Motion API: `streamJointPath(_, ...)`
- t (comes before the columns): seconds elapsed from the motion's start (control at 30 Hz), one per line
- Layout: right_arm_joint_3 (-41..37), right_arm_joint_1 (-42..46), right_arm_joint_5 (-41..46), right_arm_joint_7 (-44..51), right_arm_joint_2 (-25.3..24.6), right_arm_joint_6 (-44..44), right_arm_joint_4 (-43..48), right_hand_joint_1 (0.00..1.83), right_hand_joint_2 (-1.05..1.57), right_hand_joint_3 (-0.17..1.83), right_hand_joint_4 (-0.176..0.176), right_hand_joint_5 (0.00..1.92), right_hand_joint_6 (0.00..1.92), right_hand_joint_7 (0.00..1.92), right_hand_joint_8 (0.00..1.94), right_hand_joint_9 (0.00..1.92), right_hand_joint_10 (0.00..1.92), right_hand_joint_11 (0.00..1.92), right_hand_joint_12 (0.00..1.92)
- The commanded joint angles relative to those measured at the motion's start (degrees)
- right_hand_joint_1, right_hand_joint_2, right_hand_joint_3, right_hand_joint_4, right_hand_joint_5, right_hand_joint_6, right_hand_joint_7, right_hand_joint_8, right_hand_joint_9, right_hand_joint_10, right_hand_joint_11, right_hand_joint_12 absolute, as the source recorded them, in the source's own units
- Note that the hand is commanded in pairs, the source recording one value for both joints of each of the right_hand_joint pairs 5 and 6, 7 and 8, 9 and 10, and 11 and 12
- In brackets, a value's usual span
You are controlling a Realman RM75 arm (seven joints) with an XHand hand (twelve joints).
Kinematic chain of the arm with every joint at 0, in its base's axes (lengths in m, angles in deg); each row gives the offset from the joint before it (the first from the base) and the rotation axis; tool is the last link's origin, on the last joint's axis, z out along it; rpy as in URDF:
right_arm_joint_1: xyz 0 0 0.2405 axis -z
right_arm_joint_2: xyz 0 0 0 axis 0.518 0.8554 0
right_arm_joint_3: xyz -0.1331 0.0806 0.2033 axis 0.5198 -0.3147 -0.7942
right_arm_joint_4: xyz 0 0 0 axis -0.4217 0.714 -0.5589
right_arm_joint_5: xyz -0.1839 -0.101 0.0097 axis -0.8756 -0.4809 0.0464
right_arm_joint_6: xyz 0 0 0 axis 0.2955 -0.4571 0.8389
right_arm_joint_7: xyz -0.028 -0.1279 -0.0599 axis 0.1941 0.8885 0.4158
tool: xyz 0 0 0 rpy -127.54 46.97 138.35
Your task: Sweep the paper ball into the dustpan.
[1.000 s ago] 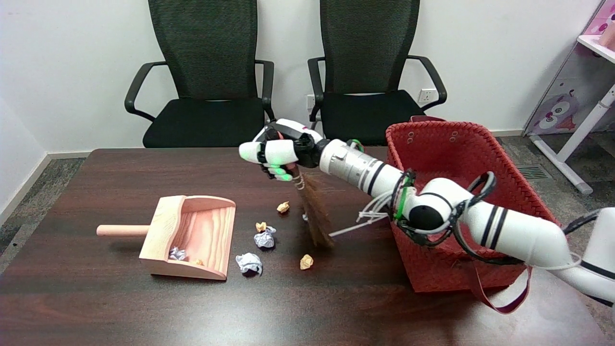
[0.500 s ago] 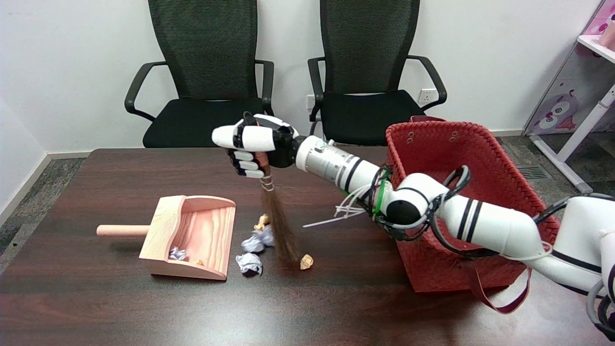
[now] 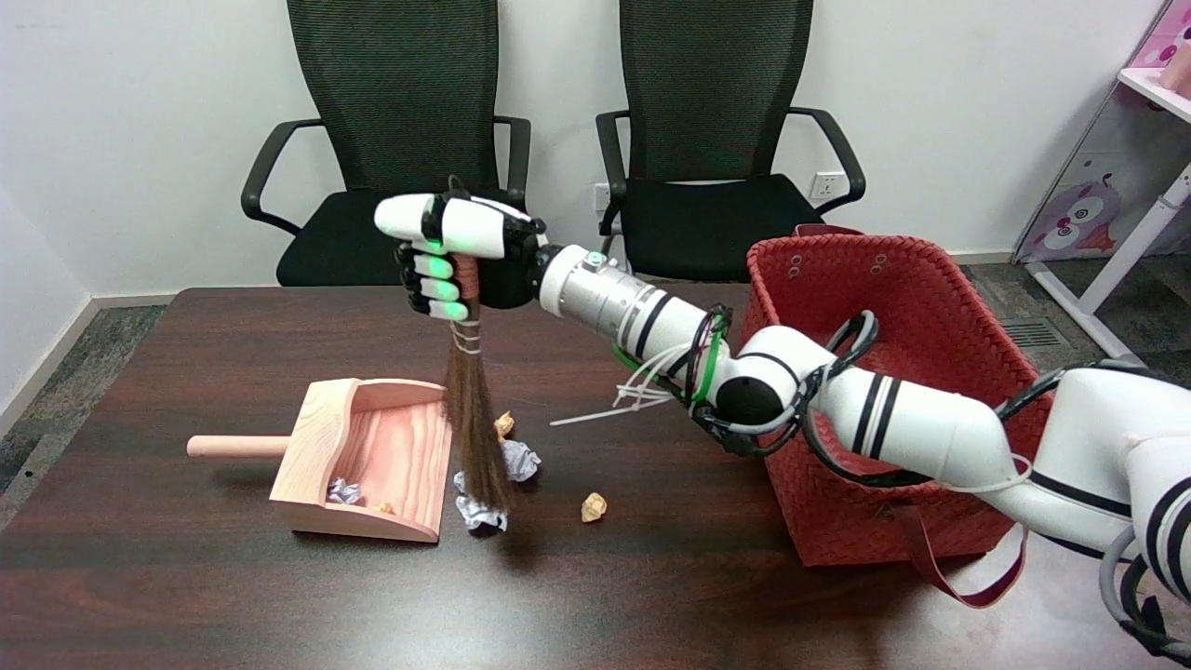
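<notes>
Bristles of the small broom (image 3: 475, 437) hang almost straight down from the right hand (image 3: 447, 265), whose fingers are wrapped tight round the short handle, so the broom's long axis runs near vertical with the brush tip low over the dark wooden table (image 3: 186, 577). The tip sits on or just over a white paper ball (image 3: 481, 512), which lies just beside the open mouth of the dustpan (image 3: 372, 456); the pan lies to the picture's left of ball and broom, its mouth facing them, so the coming stroke, as I judge it, needs only a short push leftward. A second white ball (image 3: 521, 460) rests just right of the bristles, a tan scrap (image 3: 503, 425) a little behind it, and another tan ball (image 3: 593, 507) further right, well apart from the pan. Inside the pan 1 white ball (image 3: 342, 491) and 1 small tan piece (image 3: 383, 508) already lie by its near side wall. The pan is pale, grained wood with a round peg handle pointing left; the balls are light crumpled paper, likely to roll or skip; the bristles look stiff, brown and fibrous. A red woven basket (image 3: 893, 307) stands at the right, behind the arm.
</notes>
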Motion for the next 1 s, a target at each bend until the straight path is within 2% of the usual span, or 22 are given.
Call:
streamJointPath(0.03,1.09,-1.91,0.78,-6.40,-0.16,5.02,-0.45,0.87,1.31,1.72,0.010,1.92,1.92,1.92,1.92,1.92,1.92,1.92,1.92)
streamJointPath(0.27,-1.17,0.27,0.21,-0.01,2.84,4.57,-3.96,0.84,1.36,1.80,0.018,1.92,1.92,1.92,1.92,1.92,1.92,1.92,1.92)
streamJointPath(0.47,-9.29,7.14,0.81,16.48,5.41,4.26,-9.43,0.78,1.56,1.83,0.041,1.92,1.92,1.92,1.92,1.92,1.92,1.92,1.92)
streamJointPath(0.6,-17.99,15.02,0.91,29.46,5.99,1.39,-15.31,0.80,1.57,1.83,0.056,1.92,1.92,1.92,1.92,1.92,1.92,1.92,1.92)
streamJointPath(0.73,-23.32,20.49,1.14,36.47,6.23,-0.09,-20.41,0.81,1.57,1.83,0.067,1.92,1.92,1.92,1.92,1.92,1.92,1.92,1.92)
streamJointPath(0.93,-29.46,30.19,7.81,50.84,6.51,2.19,-26.25,0.82,1.57,1.83,0.077,1.92,1.92,1.92,1.92,1.92,1.92,1.92,1.92)
streamJointPath(0.97,-30.53,31.67,9.46,53.94,6.52,3.07,-27.30,0.82,1.57,1.83,0.088,1.92,1.92,1.92,1.92,1.92,1.92,1.92,1.92)
streamJointPath(1.0,-31.46,33.65,11.36,57.20,6.52,4.04,-28.52,0.84,1.57,1.83,0.176,1.92,1.92,1.92,1.92,1.92,1.92,1.92,1.92)
